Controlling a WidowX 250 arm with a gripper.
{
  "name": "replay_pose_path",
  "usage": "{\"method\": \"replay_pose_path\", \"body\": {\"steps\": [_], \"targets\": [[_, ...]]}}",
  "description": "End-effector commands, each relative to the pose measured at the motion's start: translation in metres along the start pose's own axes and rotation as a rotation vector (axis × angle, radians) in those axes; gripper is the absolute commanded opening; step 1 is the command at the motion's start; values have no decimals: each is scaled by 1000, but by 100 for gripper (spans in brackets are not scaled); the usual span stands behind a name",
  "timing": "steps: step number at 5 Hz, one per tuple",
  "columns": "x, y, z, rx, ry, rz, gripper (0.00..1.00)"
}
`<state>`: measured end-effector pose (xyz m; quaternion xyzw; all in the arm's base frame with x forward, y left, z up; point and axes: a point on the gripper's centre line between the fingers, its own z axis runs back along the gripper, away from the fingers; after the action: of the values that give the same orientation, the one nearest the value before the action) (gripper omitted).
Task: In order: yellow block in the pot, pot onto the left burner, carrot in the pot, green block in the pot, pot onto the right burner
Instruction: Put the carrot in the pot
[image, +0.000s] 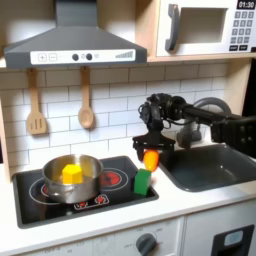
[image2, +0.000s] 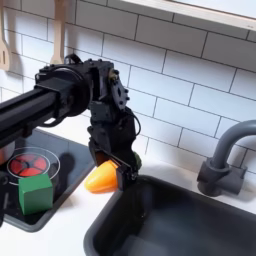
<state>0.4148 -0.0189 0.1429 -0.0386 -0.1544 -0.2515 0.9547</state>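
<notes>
Your gripper (image: 150, 150) (image2: 108, 165) points down and is closed on the carrot (image: 151, 159) (image2: 100, 179), which rests orange end down below the fingers, on the desk (image: 190, 205). Just below and to the first exterior view's left of the gripper stands the green block (image: 142, 181) (image2: 33, 191), upright on the cooktop's edge beside the right burner (image: 112, 178) (image2: 30, 163). Further toward the first exterior view's left you have the pot (image: 70, 182), apparently on the left burner (image: 42, 188), though it hides most of the ring, with the yellow block (image: 72, 173) inside. The sink (image: 205, 168) (image2: 180, 220) lies on the gripper's other side.
</notes>
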Motion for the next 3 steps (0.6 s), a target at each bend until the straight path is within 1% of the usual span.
{"method": "replay_pose_path", "body": {"steps": [1, 2, 3], "targets": [[-3, -16, -14, -2, 7, 20, 0], [-7, -13, -2, 7, -24, 48, 0], [-13, -7, 9, 13, -45, 61, 0]]}}
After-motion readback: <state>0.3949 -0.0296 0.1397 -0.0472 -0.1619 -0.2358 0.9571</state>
